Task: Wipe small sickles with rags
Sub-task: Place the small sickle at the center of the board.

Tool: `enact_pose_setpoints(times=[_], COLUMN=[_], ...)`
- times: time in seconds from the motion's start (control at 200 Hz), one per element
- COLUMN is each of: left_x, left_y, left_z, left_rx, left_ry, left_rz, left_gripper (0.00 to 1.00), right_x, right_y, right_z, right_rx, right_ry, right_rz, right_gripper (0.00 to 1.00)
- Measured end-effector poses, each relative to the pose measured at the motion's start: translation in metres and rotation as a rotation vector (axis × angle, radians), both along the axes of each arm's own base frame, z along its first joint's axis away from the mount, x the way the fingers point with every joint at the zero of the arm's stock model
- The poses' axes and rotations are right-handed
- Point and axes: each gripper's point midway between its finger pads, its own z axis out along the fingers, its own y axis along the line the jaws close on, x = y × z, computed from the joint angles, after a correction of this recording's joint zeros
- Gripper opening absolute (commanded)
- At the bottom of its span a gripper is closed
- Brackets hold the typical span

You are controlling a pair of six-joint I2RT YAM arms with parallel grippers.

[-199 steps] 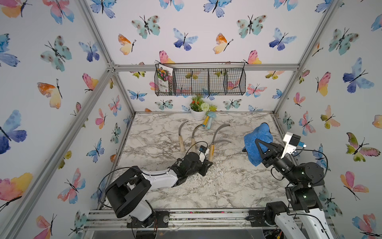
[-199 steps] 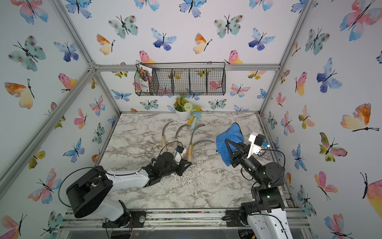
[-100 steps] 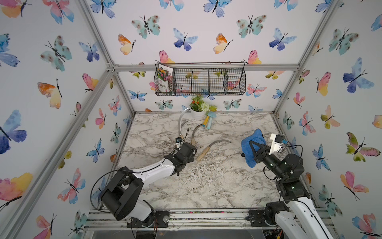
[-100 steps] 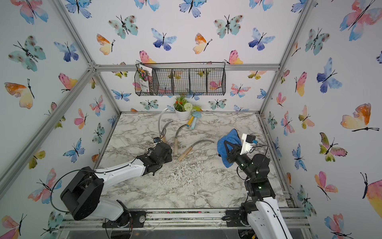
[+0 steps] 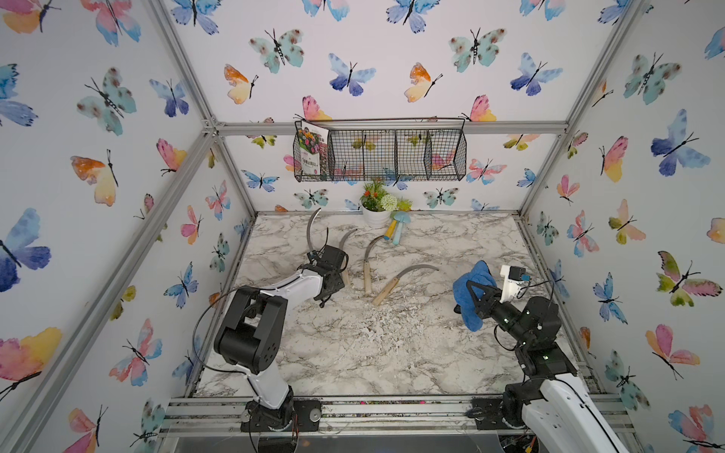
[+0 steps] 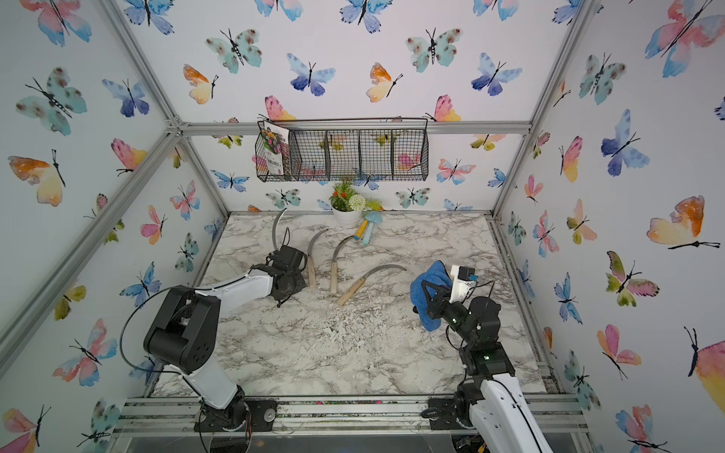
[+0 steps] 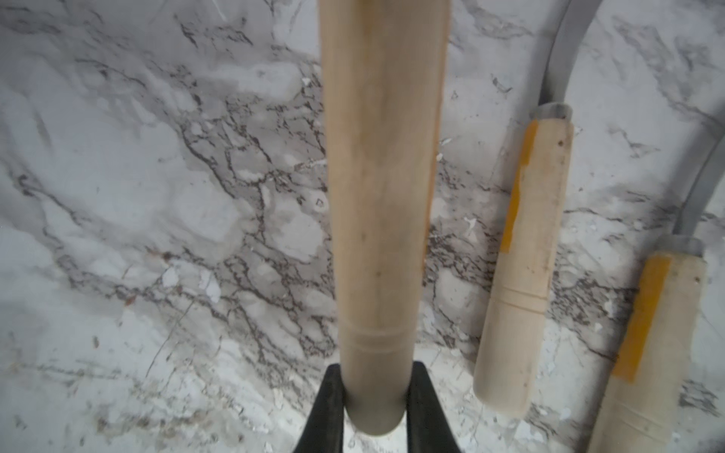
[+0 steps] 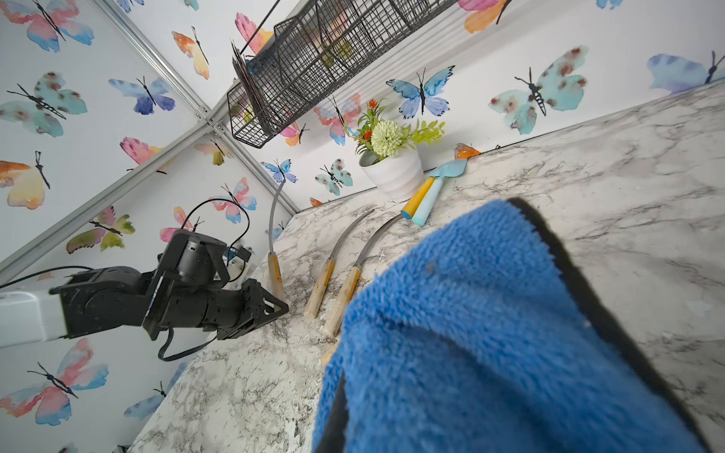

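left tool (image 7: 372,396) pinches one sickle (image 7: 380,196) by its wooden handle, blade tilted up off the worktop (image 5: 392,353). right tool (image 5: 467,294) is clamped on the blue rag (image 8: 470,313), held well apart. three other sickles (image 5: 367,270) lie flat. no wiping contact now; the held sickle is seemingly wiped already, setting it down at the left remains.

The table (image 5: 392,361) is white marble veined in grey and black, flecked with pale crumbs (image 5: 376,325) mid-frame. The walls (image 5: 78,243) are white, scattered with watercolour butterflies (image 5: 349,76) in blue, teal, pink, orange and yellow. The rag (image 8: 490,333) is bright blue terry edged in black. The held sickle (image 7: 376,196) has a pale wooden handle with an orange strip, between black jaws; the other sickles (image 7: 525,255) match it, with grey blades. The pot (image 5: 376,220) is white, the toys (image 8: 429,201) yellow and light blue, the basket (image 5: 380,157) black wire.
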Motion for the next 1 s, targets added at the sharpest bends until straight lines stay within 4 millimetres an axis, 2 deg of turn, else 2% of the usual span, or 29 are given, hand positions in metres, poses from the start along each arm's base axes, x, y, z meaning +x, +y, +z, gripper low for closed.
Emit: enact_pose_setpoints(times=[0.145, 0.23, 0.425, 0.696, 0.716, 0.756, 0.786, 0.971, 1.001], left_x=[0.010, 0.018, 0.020, 0.025, 0.026, 0.027, 0.027, 0.030, 0.030], left_y=[0.021, 0.037, 0.067, 0.068, 0.068, 0.068, 0.068, 0.068, 0.068], left_z=[-0.014, -0.014, -0.015, -0.016, -0.017, -0.019, -0.020, -0.019, -0.019], left_rx=[0.001, -0.015, -0.021, -0.009, -0.013, -0.010, -0.006, -0.002, -0.002], left_ry=[0.069, 0.076, 0.089, 0.101, 0.099, 0.102, 0.103, 0.095, 0.095], left_rz=[0.045, 0.086, 0.159, 0.149, 0.155, 0.153, 0.151, 0.146, 0.145], left_gripper=[0.00, 0.00, 0.00, 0.34, 0.37, 0.51, 0.56, 0.58, 0.67], right_x=[0.001, 0.002, 0.003, 0.007, 0.008, 0.008, 0.009, 0.009, 0.008], right_y=[0.000, 0.000, 0.000, 0.001, 0.001, 0.001, 0.001, 0.001, 0.001], right_z=[-0.006, -0.011, -0.020, -0.037, -0.037, -0.037, -0.037, -0.036, -0.034], right_rx=[-0.007, -0.010, -0.016, -0.029, -0.029, -0.029, -0.029, -0.029, -0.028], right_ry=[0.010, 0.024, 0.031, 0.083, 0.082, 0.083, 0.082, 0.078, 0.071], right_rz=[0.000, 0.001, 0.000, -0.001, -0.001, -0.001, -0.001, -0.002, -0.003], right_gripper=[0.02, 0.02, 0.02, 0.02, 0.02, 0.02, 0.02, 0.02, 0.02])
